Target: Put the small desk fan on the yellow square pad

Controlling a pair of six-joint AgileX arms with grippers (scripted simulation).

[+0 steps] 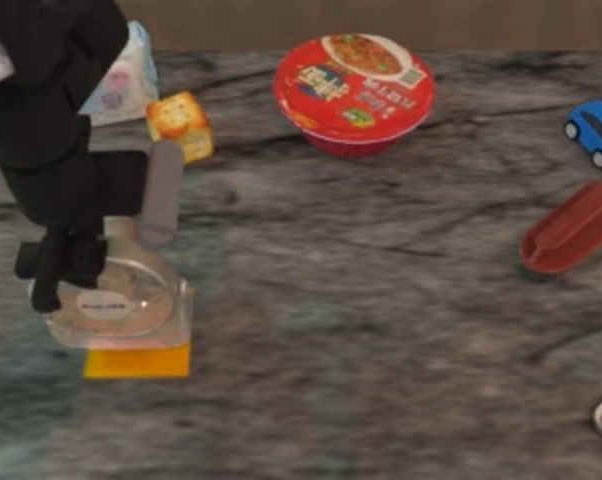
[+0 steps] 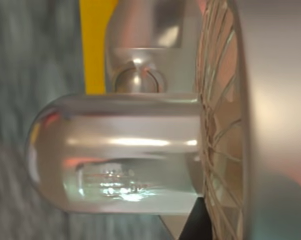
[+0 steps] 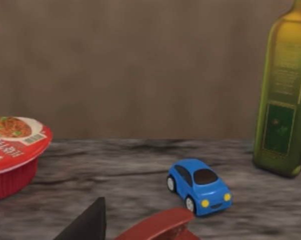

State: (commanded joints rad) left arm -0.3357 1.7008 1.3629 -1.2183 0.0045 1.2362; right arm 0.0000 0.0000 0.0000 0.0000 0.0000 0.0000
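A grey marbled desk fills the top view, with a brown wall behind. At about eight o'clock the small desk fan lies over the yellow square pad, covering most of it; only a yellow strip shows along the near edge. The left tool sits at the fan's rim, apparently pinching it, though whether the fan rests on the pad or hangs just above it I cannot tell. Letting go and pulling away seem to be what is left. The right tool shows only a dark tip in its own wrist view, so its state I cannot tell.
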